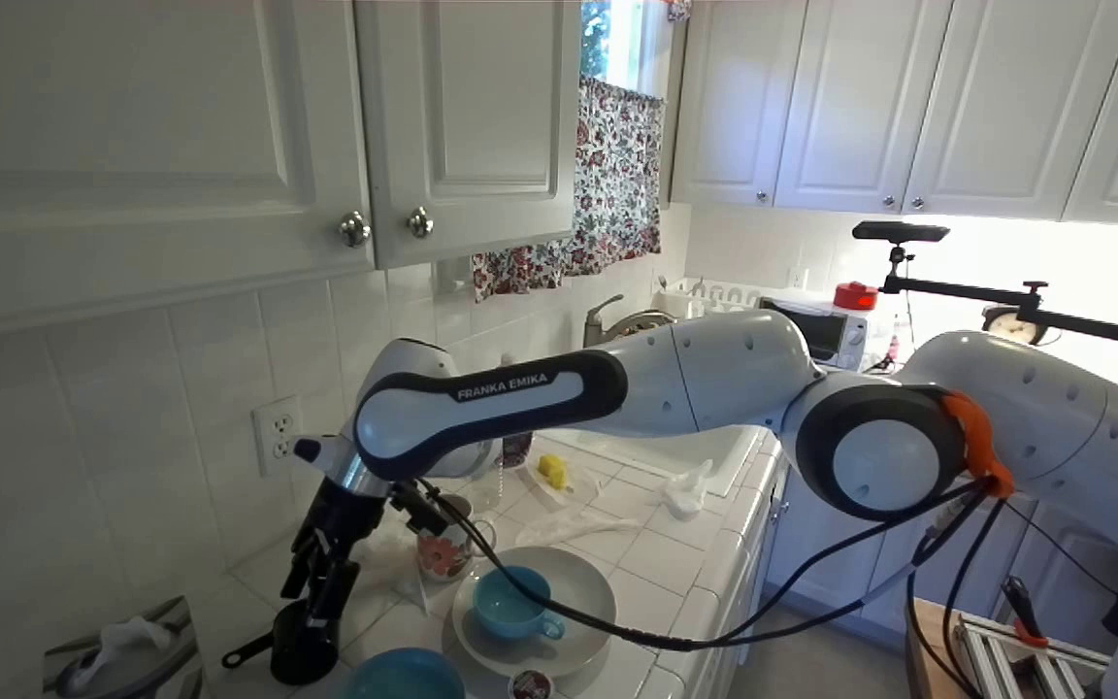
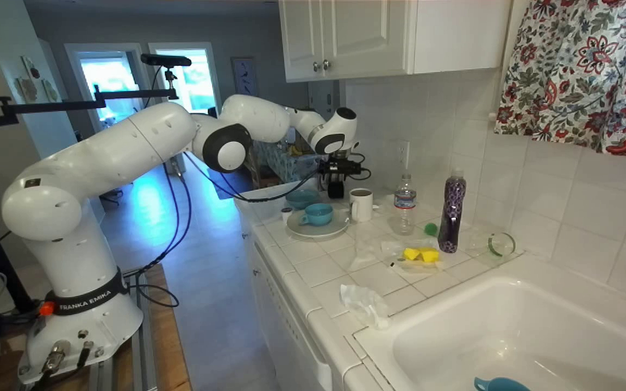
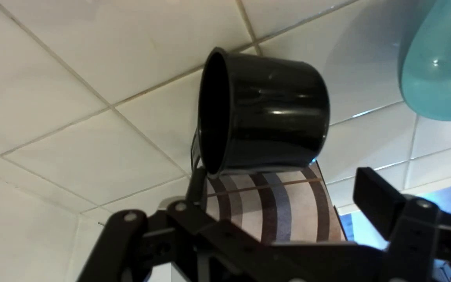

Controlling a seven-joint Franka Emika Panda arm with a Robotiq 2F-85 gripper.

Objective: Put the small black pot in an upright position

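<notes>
The small black pot (image 3: 266,113) lies on its side on the white tiles in the wrist view, its mouth facing the left of the picture. Its handle (image 3: 195,150) shows only in part beside the rim, near my left finger. In an exterior view the pot (image 1: 305,649) is partly covered by my finger, and its handle points left. My gripper (image 3: 284,192) is open, its fingers wide apart with nothing held. It is low over the pot, pointing down, in an exterior view (image 1: 313,597). The gripper also shows in an exterior view (image 2: 336,187); the pot can be made out there.
A blue bowl (image 3: 441,74) is close to the pot's base side. A plate (image 1: 586,587) holds a blue cup (image 1: 510,600), with a patterned mug (image 1: 443,553) behind. A striped flat panel (image 3: 280,207) is beside the pot. The tiled wall and upper cabinets (image 1: 472,116) are near the arm.
</notes>
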